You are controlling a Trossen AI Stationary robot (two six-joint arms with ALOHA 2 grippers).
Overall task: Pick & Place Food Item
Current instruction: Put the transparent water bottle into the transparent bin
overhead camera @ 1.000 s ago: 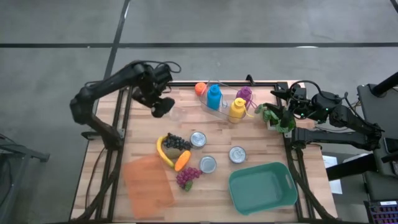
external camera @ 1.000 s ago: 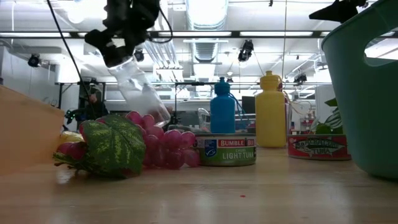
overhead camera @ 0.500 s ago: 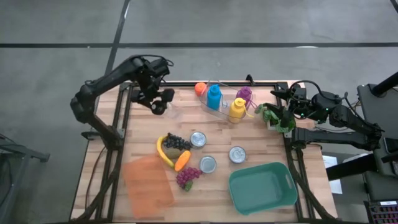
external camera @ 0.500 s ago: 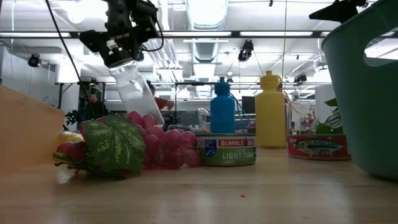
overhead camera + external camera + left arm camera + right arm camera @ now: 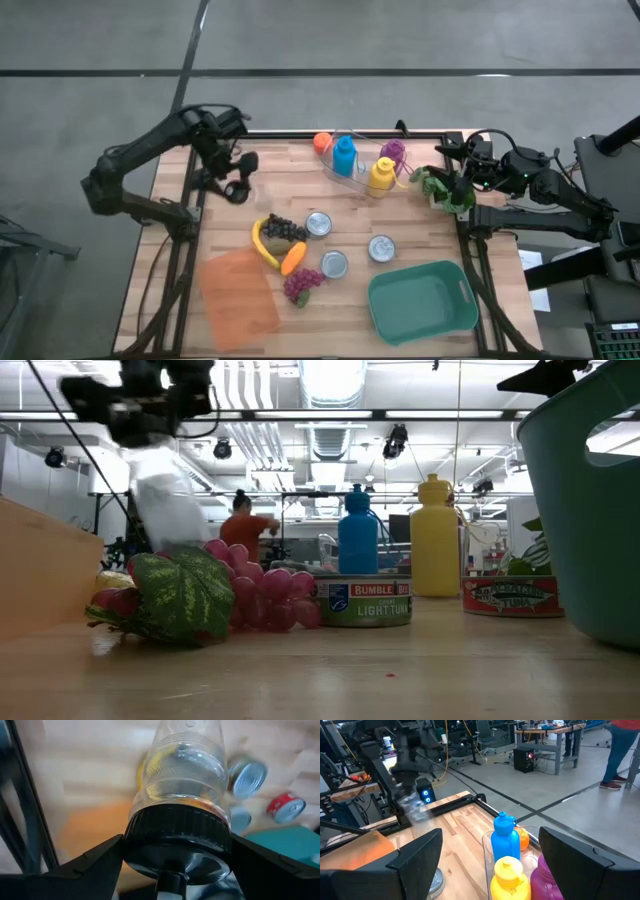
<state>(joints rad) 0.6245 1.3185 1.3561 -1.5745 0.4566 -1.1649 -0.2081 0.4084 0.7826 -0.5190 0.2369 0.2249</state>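
Observation:
My left gripper (image 5: 236,187) is over the table's far left part, shut on a clear plastic bottle (image 5: 183,775) with a black cap. The low view shows the bottle (image 5: 165,505) below the gripper (image 5: 140,415), above the red grapes (image 5: 250,595). Banana, dark grapes and carrot (image 5: 292,258) lie mid-table beside the red grapes (image 5: 301,285); three cans (image 5: 319,224) stand upright. My right gripper (image 5: 447,178) waits at the table's right edge, open (image 5: 490,865) with nothing between its fingers. My left gripper pinches the bottle's black cap (image 5: 177,837) between its two fingers (image 5: 95,862), one on each side of the cap. The fingers slant steeply down. The clear body hangs below the gripper, off the table.
A teal bin (image 5: 421,299) sits at the near right and an orange cutting board (image 5: 238,295) at the near left. Blue, yellow, purple and orange bottles (image 5: 345,155) stand in a clear holder at the far middle. A leafy green item (image 5: 440,190) lies under my right gripper. A person (image 5: 243,530) stands beyond the table.
My left gripper has carried the clear bottle toward the table's left edge and rolled its wrist, most of it in the last half second. The bottle stays clear of the table in the same hold.

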